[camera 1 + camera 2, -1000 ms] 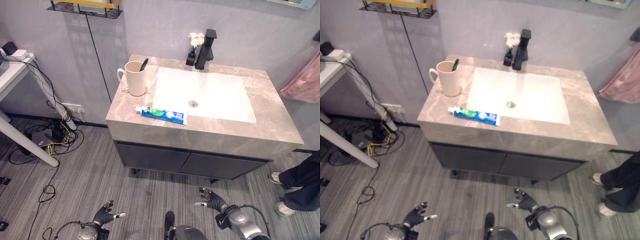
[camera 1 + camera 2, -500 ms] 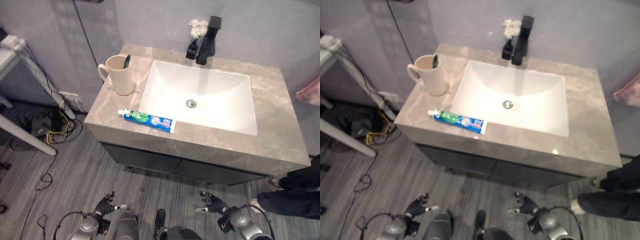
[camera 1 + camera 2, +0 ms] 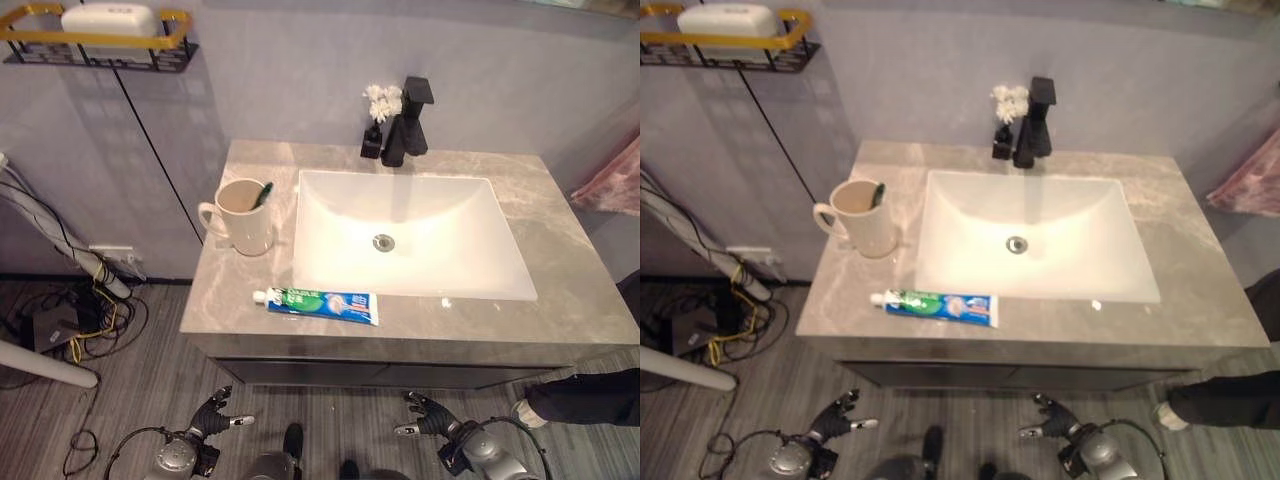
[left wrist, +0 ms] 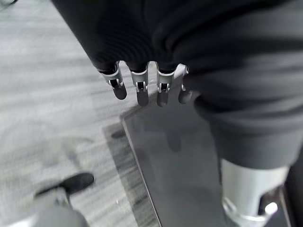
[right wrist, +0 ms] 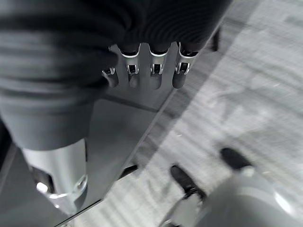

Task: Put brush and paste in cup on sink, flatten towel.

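A cream cup (image 3: 243, 216) stands on the grey marble counter (image 3: 578, 300), left of the white basin (image 3: 440, 250). A green toothbrush (image 3: 262, 194) leans inside the cup. The blue-and-green toothpaste tube (image 3: 320, 303) lies flat near the counter's front edge, apart from the cup. A pink towel (image 3: 612, 172) hangs at the far right. My left hand (image 3: 214, 421) and right hand (image 3: 428, 424) hang low over the floor in front of the vanity, both open and holding nothing; their fingers (image 4: 141, 88) (image 5: 154, 74) are relaxed.
A black faucet (image 3: 410, 120) and a small vase of white flowers (image 3: 374, 110) stand behind the basin. A wire shelf (image 3: 100, 40) hangs on the wall at upper left. Cables (image 3: 70, 320) lie on the floor at left. A person's leg (image 3: 585, 395) shows at lower right.
The camera has shifted, so the vanity now sits more square and centred. Cup, toothbrush and tube have not moved on the counter. Both hands stay low and open.
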Available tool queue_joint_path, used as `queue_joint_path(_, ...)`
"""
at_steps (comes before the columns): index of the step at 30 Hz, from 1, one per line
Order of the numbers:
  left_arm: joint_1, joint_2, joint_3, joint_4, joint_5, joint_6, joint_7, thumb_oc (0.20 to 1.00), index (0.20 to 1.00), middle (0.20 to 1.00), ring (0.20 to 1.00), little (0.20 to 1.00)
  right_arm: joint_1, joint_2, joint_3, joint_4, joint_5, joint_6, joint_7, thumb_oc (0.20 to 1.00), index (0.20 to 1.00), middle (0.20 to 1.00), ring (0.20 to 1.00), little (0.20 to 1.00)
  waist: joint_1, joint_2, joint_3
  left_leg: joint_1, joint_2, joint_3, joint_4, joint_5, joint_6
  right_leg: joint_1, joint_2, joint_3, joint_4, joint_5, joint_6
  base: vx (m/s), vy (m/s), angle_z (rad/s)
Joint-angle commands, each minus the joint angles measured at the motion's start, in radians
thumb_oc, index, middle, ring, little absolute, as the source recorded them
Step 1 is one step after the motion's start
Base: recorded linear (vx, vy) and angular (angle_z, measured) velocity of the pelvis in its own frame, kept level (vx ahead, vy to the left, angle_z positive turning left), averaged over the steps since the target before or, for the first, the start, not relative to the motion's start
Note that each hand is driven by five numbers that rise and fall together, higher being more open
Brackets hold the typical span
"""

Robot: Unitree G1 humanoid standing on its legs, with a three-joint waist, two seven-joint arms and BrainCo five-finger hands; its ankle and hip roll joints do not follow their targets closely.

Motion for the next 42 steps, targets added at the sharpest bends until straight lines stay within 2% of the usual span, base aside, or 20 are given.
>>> queue_joint_path(1, 0.046, 0.041, -0.008, -0.041, 0.064, -0.027, -0.016, 1.000, 1.000, 1.000, 1.000, 1.000, 0.006, -0.002, -0.011, -0.018, -0.009, -0.030, 0.005, 1.000, 1.000, 1.000, 1.000, 1.000, 0.020, -0.023, -0.006, -0.053, 0.022, -0.046, 0.148, -0.111, -0.033, 0.003, -0.066, 0.021, -0.141, 0.179, 0.071, 0.12, -0.090, 0.35)
queue_joint_path(2, 0.048, 0.035, -0.011, -0.026, 0.060, -0.031, -0.011, 1.000, 1.000, 1.000, 1.000, 1.000, -0.009, 0.002, -0.001, -0.006, -0.015, -0.028, 0.002, 1.000, 1.000, 1.000, 1.000, 1.000, 0.038, -0.020, -0.006, -0.041, 0.052, -0.036, 0.135, -0.116, -0.045, -0.006, -0.138, -0.066, -0.227, 0.224, 0.078, 0.08, -0.107, 0.29)
queue_joint_path(4, 0.044, 0.033, -0.013, -0.016, 0.059, -0.031, -0.008, 1.000, 1.000, 1.000, 1.000, 1.000, -0.016, 0.003, 0.004, -0.006, -0.018, -0.028, 0.003, 1.000, 1.000, 1.000, 1.000, 1.000, 0.034, -0.020, -0.005, -0.036, 0.057, -0.054, 0.134, -0.118, -0.051, -0.001, -0.141, -0.057, -0.254, 0.242, 0.087, 0.11, -0.117, -0.09)
queue_joint_path(5, 0.034, 0.034, -0.024, -0.013, 0.079, -0.033, -0.001, 1.000, 1.000, 1.000, 1.000, 1.000, -0.012, -0.001, 0.007, -0.004, -0.023, -0.027, 0.000, 1.000, 1.000, 1.000, 1.000, 1.000, 0.030, -0.030, -0.007, -0.039, 0.050, -0.076, 0.141, -0.117, -0.058, 0.016, -0.135, -0.016, -0.280, 0.249, 0.104, 0.12, -0.121, -0.02)
queue_joint_path(6, 0.036, 0.036, -0.023, -0.027, 0.079, -0.033, -0.004, 1.000, 1.000, 1.000, 1.000, 1.000, -0.012, -0.005, 0.008, -0.001, -0.028, -0.031, -0.002, 1.000, 1.000, 1.000, 1.000, 1.000, 0.032, -0.035, -0.010, -0.037, 0.049, -0.080, 0.136, -0.116, -0.063, 0.020, -0.131, -0.013, -0.287, 0.238, 0.099, 0.09, -0.128, 0.34)
queue_joint_path(10, 0.055, 0.042, -0.009, -0.012, 0.097, -0.034, 0.000, 1.000, 1.000, 1.000, 1.000, 1.000, -0.010, -0.045, 0.015, -0.022, -0.045, -0.036, 0.003, 1.000, 1.000, 1.000, 1.000, 1.000, 0.050, -0.049, -0.025, -0.035, 0.087, -0.091, 0.094, -0.092, -0.094, 0.045, -0.099, -0.064, -0.338, 0.197, 0.079, 0.03, -0.198, 0.36)
queue_joint_path(15, 0.057, 0.040, -0.010, 0.001, 0.104, -0.028, -0.001, 1.000, 1.000, 1.000, 1.000, 1.000, 0.006, -0.075, -0.006, -0.019, -0.038, -0.035, -0.001, 1.000, 1.000, 1.000, 1.000, 1.000, 0.039, -0.045, -0.032, -0.049, 0.134, -0.133, 0.055, -0.046, -0.132, 0.060, -0.056, -0.087, -0.376, 0.175, 0.049, 0.01, -0.211, 0.15)
queue_joint_path(18, 0.047, 0.047, -0.014, -0.012, 0.116, -0.031, 0.007, 1.000, 1.000, 1.000, 1.000, 1.000, 0.009, -0.077, -0.021, 0.031, -0.034, -0.033, -0.012, 1.000, 1.000, 1.000, 1.000, 1.000, 0.031, -0.033, -0.034, -0.048, 0.160, -0.151, -0.004, -0.001, -0.151, 0.059, -0.035, -0.111, -0.382, 0.165, 0.035, -0.02, -0.152, 0.24)
queue_joint_path(23, 0.080, 0.115, 0.008, -0.165, 0.133, -0.051, 0.004, 1.000, 1.000, 1.000, 1.000, 1.000, -0.001, -0.076, -0.061, 0.139, -0.014, -0.029, -0.034, 1.000, 1.000, 1.000, 1.000, 1.000, 0.037, 0.005, -0.035, -0.070, 0.188, -0.163, -0.123, 0.096, -0.180, 0.043, -0.021, -0.168, -0.423, 0.169, 0.031, -0.07, -0.072, 0.28)
queue_joint_path(26, 0.155, 0.204, 0.034, -0.334, 0.153, -0.070, -0.030, 1.000, 1.000, 1.000, 1.000, 1.000, -0.009, -0.075, -0.081, 0.240, -0.019, -0.023, -0.047, 1.000, 1.000, 1.000, 1.000, 1.000, 0.052, 0.032, -0.037, -0.081, 0.190, -0.166, -0.142, 0.116, -0.188, 0.042, -0.020, -0.188, -0.438, 0.173, 0.031, -0.02, -0.020, 0.26)
queue_joint_path(27, 0.161, 0.208, 0.038, -0.342, 0.152, -0.067, -0.032, 1.000, 1.000, 1.000, 1.000, 1.000, -0.010, -0.072, -0.080, 0.244, -0.020, -0.026, -0.047, 1.000, 1.000, 1.000, 1.000, 1.000, 0.051, 0.031, -0.037, -0.081, 0.191, -0.167, -0.143, 0.116, -0.188, 0.043, -0.019, -0.189, -0.438, 0.174, 0.030, 0.00, -0.005, 0.35)
queue_joint_path(31, 0.362, 0.413, 0.201, -0.632, 0.178, -0.124, -0.073, 1.000, 1.000, 1.000, 1.000, 1.000, -0.025, -0.049, -0.134, 0.444, -0.038, -0.009, -0.077, 1.000, 1.000, 1.000, 1.000, 1.000, 0.090, 0.064, -0.043, -0.075, 0.177, -0.171, -0.147, 0.105, -0.181, 0.063, -0.026, -0.191, -0.469, 0.185, 0.037, 0.01, 0.035, 0.16)
queue_joint_path(33, 0.392, 0.452, 0.242, -0.665, 0.183, -0.127, -0.073, 1.000, 1.000, 1.000, 1.000, 1.000, -0.023, -0.041, -0.143, 0.461, -0.035, -0.003, -0.078, 1.000, 1.000, 1.000, 1.000, 1.000, 0.096, 0.066, -0.046, -0.071, 0.175, -0.168, -0.147, 0.101, -0.178, 0.067, -0.027, -0.186, -0.471, 0.186, 0.039, 0.02, 0.016, -0.01)
queue_joint_path(35, 0.484, 0.534, 0.396, -0.792, 0.177, -0.141, -0.068, 1.000, 1.000, 1.000, 1.000, 1.000, -0.002, -0.026, -0.185, 0.521, -0.023, 0.015, -0.075, 1.000, 1.000, 1.000, 1.000, 1.000, 0.111, 0.075, -0.052, -0.059, 0.165, -0.165, -0.146, 0.093, -0.174, 0.076, -0.035, -0.181, -0.470, 0.186, 0.041, 0.03, 0.035, -0.02)
queue_joint_path(39, 0.531, 0.564, 0.529, -0.879, 0.120, -0.149, -0.066, 1.000, 1.000, 1.000, 1.000, 1.000, 0.029, -0.012, -0.195, 0.547, -0.025, 0.035, -0.054, 1.000, 1.000, 1.000, 1.000, 1.000, 0.115, 0.078, -0.057, -0.050, 0.157, -0.172, -0.149, 0.089, -0.171, 0.084, -0.043, -0.183, -0.466, 0.183, 0.042, 0.01, 0.005, 0.00)
queue_joint_path(40, 0.537, 0.570, 0.604, -0.899, 0.066, -0.152, -0.060, 1.000, 1.000, 1.000, 1.000, 1.000, 0.052, -0.004, -0.197, 0.527, -0.017, 0.041, -0.038, 1.000, 1.000, 1.000, 1.000, 1.000, 0.114, 0.082, -0.059, -0.047, 0.154, -0.176, -0.152, 0.089, -0.171, 0.087, -0.044, -0.185, -0.464, 0.181, 0.041, 0.00, 0.000, 0.00)
queue_joint_path(42, 0.524, 0.580, 0.646, -0.905, 0.012, -0.151, -0.062, 1.000, 1.000, 1.000, 1.000, 1.000, 0.060, 0.000, -0.192, 0.521, -0.009, 0.046, -0.030, 1.000, 1.000, 1.000, 1.000, 1.000, 0.105, 0.083, -0.058, -0.047, 0.152, -0.179, -0.153, 0.089, -0.170, 0.085, -0.046, -0.184, -0.462, 0.181, 0.041, 0.00, 0.005, 0.03)
